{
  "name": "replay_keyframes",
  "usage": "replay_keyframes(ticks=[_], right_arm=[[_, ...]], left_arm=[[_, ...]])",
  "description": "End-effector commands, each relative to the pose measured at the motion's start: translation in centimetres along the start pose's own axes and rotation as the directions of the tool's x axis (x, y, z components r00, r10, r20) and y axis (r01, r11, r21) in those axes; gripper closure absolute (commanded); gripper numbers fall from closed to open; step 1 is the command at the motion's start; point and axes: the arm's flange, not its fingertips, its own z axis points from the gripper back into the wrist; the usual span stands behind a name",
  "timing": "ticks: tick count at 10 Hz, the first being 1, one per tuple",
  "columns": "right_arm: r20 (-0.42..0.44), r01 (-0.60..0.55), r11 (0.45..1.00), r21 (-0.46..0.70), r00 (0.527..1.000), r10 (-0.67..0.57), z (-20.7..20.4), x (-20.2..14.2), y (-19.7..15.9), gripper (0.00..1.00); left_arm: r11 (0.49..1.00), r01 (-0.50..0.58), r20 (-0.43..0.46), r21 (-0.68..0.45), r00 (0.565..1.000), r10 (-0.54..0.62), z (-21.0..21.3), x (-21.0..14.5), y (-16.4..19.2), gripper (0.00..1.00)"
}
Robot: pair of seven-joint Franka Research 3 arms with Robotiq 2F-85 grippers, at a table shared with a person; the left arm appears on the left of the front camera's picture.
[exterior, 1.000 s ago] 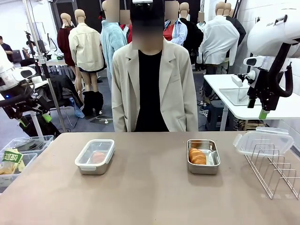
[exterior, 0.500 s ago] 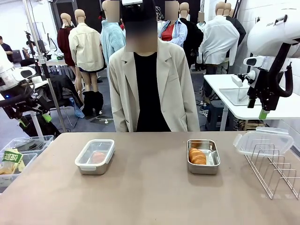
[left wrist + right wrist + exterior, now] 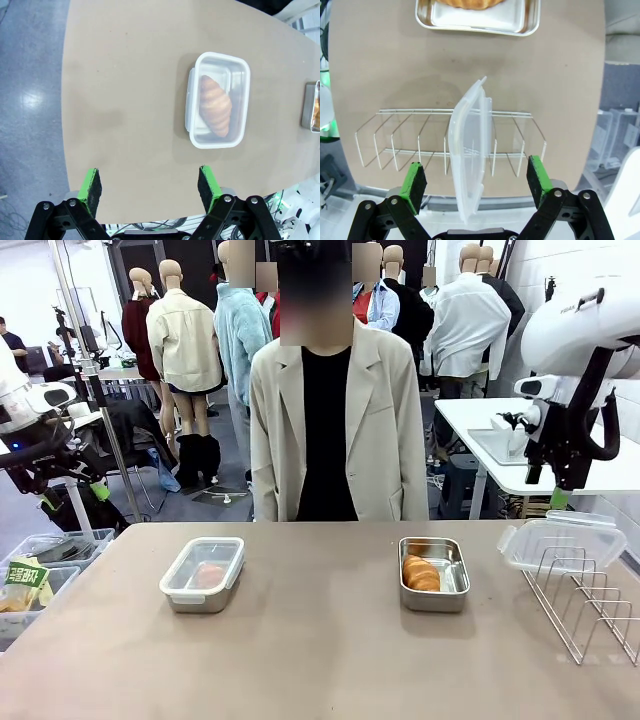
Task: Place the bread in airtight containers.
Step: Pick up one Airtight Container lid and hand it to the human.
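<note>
Shifted slightly toward the table, the right gripper hangs spread-jawed above the clear lid in the wire rack. To seal the open tin holding its croissant at twelve o'clock, pinch the lid's rim squarely. Left gripper spread; its lidded tin holds a croissant.

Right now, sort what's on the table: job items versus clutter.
Job: lidded tin with croissant; open tin with croissant; clear lid.
Lying about: wire rack holding that lid; plastic bins beside the table.

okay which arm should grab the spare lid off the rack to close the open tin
Probably the right: its open gripper hangs directly over the clear lid in the wire rack, near the open tin.
</note>
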Motion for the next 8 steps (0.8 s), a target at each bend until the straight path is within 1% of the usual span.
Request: replay_keyframes(ticks=[1,3,4,5,6,8], right_arm=[[-0.052,0.027,0.999,-0.019,0.998,-0.028,-2.3,0.2,0.8,0.00],[-0.093,0.007,0.994,-0.105,0.996,-0.017,-4.5,0.3,0.3,0.00],[-0.112,0.015,0.993,-0.121,0.993,-0.029,-5.7,0.5,-0.2,0.00],[-0.143,0.016,0.995,-0.095,0.989,-0.030,-6.6,0.9,-0.7,0.00],[-0.155,0.005,0.998,-0.066,0.988,-0.015,-7.2,1.1,-0.9,0.00],[-0.183,0.019,0.999,-0.048,0.983,-0.027,-8.0,1.0,-1.7,0.00]], left_arm=[[1.000,0.001,0.000,0.016,1.000,-0.001,0.2,0.1,0.1,0.00],[1.000,0.001,0.000,0.016,1.000,-0.001,0.2,0.1,0.1,0.00],[1.000,0.001,0.000,0.016,1.000,-0.001,0.2,0.1,0.1,0.00],[1.000,0.001,0.000,0.016,1.000,-0.001,0.2,0.1,0.1,0.00],[1.000,0.001,0.000,0.016,1.000,-0.001,0.2,0.1,0.1,0.00],[1.000,0.001,0.000,0.016,1.000,-0.001,0.2,0.1,0.1,0.00]])
